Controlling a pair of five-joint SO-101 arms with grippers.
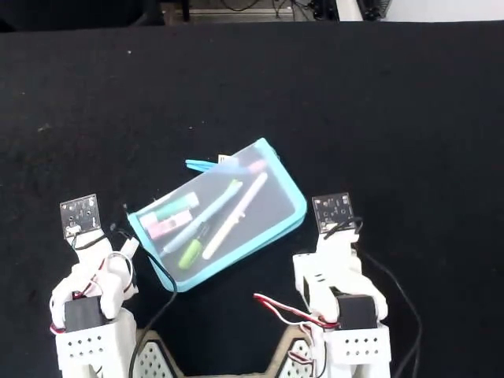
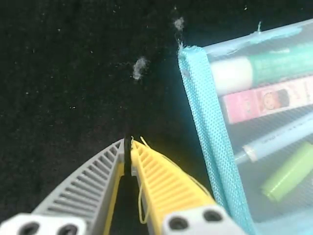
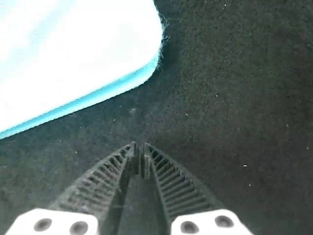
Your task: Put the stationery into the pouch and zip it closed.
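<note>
Black cloth, flecked with lint, covers the table; beyond its far edge, cables lie by a pale floor. The blue pouch lies slantwise between the two arms, pens showing through its clear side. Whether the zip is fully drawn is hard to make out. The left gripper sits just beside the pouch's corner, jaws together on nothing. The right gripper, near the opposite edge, is likewise closed and empty.

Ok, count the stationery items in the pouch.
5 in the pouch, side by side: teal marker at its left end, then pink stick, blue pen, green highlighter, white pen. More may be hidden.
</note>
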